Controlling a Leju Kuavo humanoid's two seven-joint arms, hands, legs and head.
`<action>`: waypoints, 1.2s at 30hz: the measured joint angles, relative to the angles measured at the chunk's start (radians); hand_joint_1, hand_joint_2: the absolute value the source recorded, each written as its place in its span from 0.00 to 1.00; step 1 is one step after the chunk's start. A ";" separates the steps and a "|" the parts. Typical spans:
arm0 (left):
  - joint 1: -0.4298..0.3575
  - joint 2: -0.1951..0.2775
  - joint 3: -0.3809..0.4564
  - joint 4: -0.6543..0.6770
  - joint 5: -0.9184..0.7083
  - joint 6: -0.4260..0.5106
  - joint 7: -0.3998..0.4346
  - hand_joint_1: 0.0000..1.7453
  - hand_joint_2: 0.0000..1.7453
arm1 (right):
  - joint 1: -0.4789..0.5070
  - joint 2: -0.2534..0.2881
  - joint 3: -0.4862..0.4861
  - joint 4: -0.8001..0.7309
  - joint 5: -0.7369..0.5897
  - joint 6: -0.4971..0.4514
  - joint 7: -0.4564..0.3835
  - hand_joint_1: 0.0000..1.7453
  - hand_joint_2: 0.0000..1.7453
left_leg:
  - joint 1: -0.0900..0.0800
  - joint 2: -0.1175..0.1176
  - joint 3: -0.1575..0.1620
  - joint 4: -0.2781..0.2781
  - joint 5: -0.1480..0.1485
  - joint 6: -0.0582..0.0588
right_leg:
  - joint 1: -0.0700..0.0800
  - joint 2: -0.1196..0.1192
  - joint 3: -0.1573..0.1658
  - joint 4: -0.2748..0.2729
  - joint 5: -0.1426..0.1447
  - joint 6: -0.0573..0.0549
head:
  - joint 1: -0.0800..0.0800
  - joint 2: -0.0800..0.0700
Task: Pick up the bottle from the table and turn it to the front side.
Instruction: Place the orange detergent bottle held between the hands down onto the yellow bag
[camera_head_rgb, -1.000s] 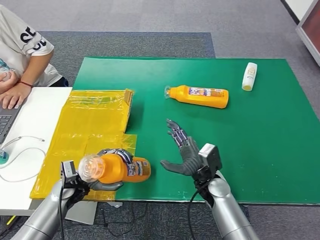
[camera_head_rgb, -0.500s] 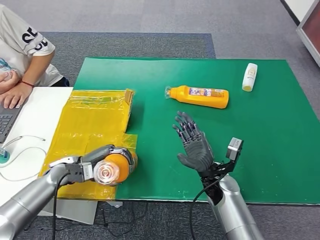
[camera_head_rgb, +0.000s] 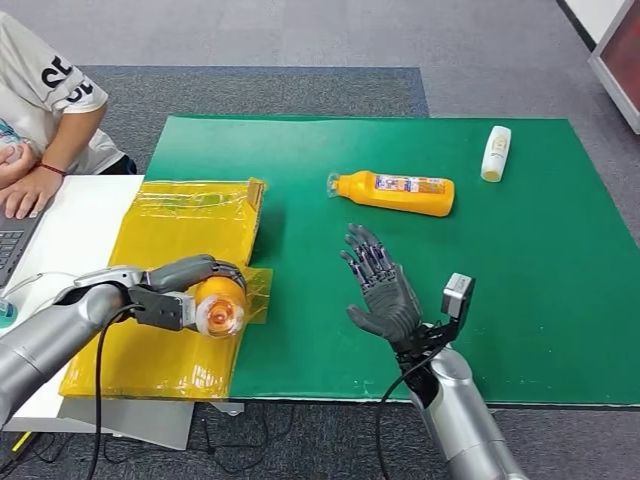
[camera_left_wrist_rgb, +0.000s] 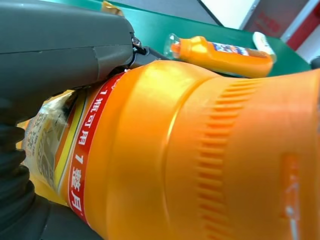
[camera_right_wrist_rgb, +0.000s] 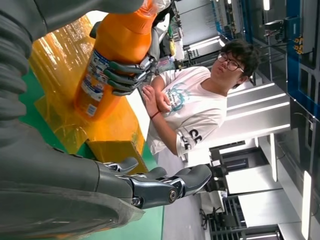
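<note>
From my remote station I see the left hand (camera_head_rgb: 198, 292) clamped around an orange bottle (camera_head_rgb: 220, 305), lifted clear of the worktop (camera_head_rgb: 528, 300) above its near-left corner, over a yellow plastic bag (camera_head_rgb: 173, 250). In the head view the bottle points almost end-on at the camera; the left wrist view shows its ribbed orange shoulder and a red-banded label. In the right wrist view dark fingers (camera_right_wrist_rgb: 126, 75) wrap the bottle's body across the label.

My right hand (camera_head_rgb: 381, 290) hovers over the green mat near the worktop's front edge, palm raised, fingers spread apart and holding nothing.

I count three bottles: the one in my left hand, a second orange bottle (camera_head_rgb: 394, 191) lying on its side toward the middle of the far half, and a small white bottle (camera_head_rgb: 496, 153) lying near the far-right corner.

The yellow bag lies flattened across the worktop's left edge, overlapping a white table (camera_head_rgb: 72, 225), where a person (camera_head_rgb: 41, 100) rests their hands beside a laptop (camera_head_rgb: 11, 250).
</note>
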 joint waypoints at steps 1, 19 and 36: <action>-0.004 0.000 -0.005 0.003 -0.002 0.004 0.007 1.00 1.00 | -0.001 0.001 0.000 0.003 0.005 -0.003 0.000 0.00 1.00 | 0.000 0.000 0.000 0.000 0.000 0.000 | 0.000 0.000 0.000 0.000 0.000 0.000 | 0.000 0.000; -0.146 0.025 -0.150 0.177 0.061 -0.093 0.072 1.00 1.00 | -0.057 0.052 0.082 0.077 0.048 -0.026 0.007 0.00 1.00 | 0.000 0.000 0.013 -0.003 -0.003 -0.002 | 0.000 0.001 0.012 0.001 -0.003 -0.003 | 0.000 0.000; -0.217 -0.058 -0.228 0.404 0.010 -0.081 0.143 1.00 1.00 | -0.042 0.075 0.114 0.055 0.064 -0.114 0.015 0.00 1.00 | 0.000 0.002 0.049 -0.018 -0.012 -0.008 | 0.000 0.004 0.040 0.000 -0.009 -0.011 | 0.000 0.000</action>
